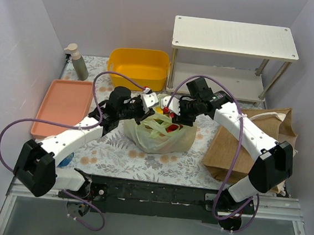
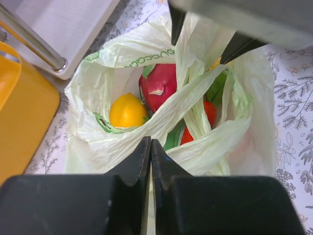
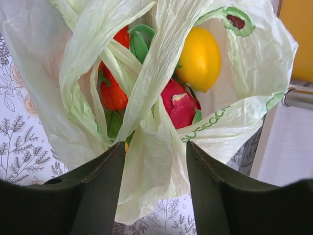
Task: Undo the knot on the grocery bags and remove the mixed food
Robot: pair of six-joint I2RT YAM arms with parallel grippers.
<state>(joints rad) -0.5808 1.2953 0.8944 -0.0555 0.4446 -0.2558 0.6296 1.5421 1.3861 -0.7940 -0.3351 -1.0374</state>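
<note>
The pale green plastic bag [image 1: 161, 134] stands mid-table, its handles stretched across the open mouth. Inside show a yellow fruit [image 2: 127, 110], a red fruit [image 2: 159, 85] and an orange-red piece [image 2: 210, 110]. My left gripper [image 2: 150, 142] is at the bag's left rim, shut, with nothing between the fingers. My right gripper [image 3: 155, 147] is open at the opposite rim, a loose handle flap [image 3: 146, 176] hanging between its fingers. The same fruits show in the right wrist view: yellow [image 3: 199, 58], red [image 3: 180, 105]. The brown tote [image 1: 243, 142] lies at the right.
A yellow bin [image 1: 138, 67] stands behind the bag, an orange tray [image 1: 63, 106] at the left, a soap pump bottle [image 1: 77, 62] at the back left. A white two-tier shelf [image 1: 234, 39] stands at the back right, one leg [image 2: 34, 44] near the bag.
</note>
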